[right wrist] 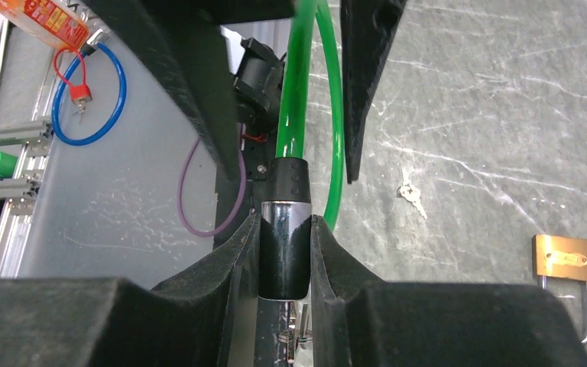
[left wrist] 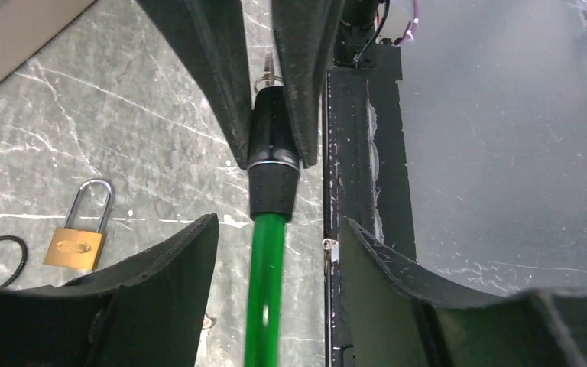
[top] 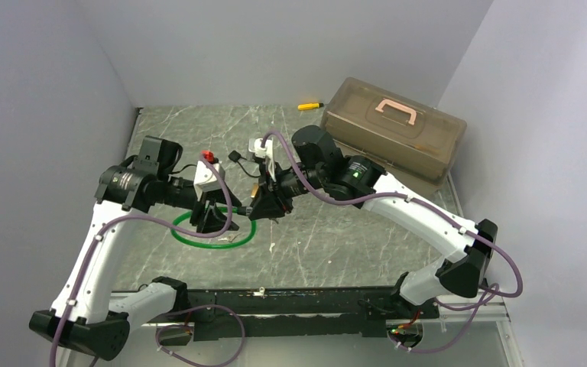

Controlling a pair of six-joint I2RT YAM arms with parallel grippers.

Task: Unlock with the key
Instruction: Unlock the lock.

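One key (right wrist: 411, 195) lies flat on the table (right wrist: 504, 115) between green cable (right wrist: 294, 92) and brass padlock (right wrist: 565, 258), lengthwise roughly along the lock barrel (right wrist: 284, 252) — nearer the left gripper (left wrist: 279, 225), spread wide astride the cable; the right gripper (right wrist: 284, 225) pinches that barrel.

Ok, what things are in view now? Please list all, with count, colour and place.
cable lock: 1, green, black end, mid-table
keys: 2, silvery, one on table near the cable lock, one in the end of its barrel
padlock: 1, brass, flat on table
cord: 1, black, beside padlock
tool: 1, yellow-black, far edge
box: 1, brown, pink handle, far right
table: 1, grey marble
left gripper: 1, black, open around cable lock
right gripper: 1, black, shut on its black end
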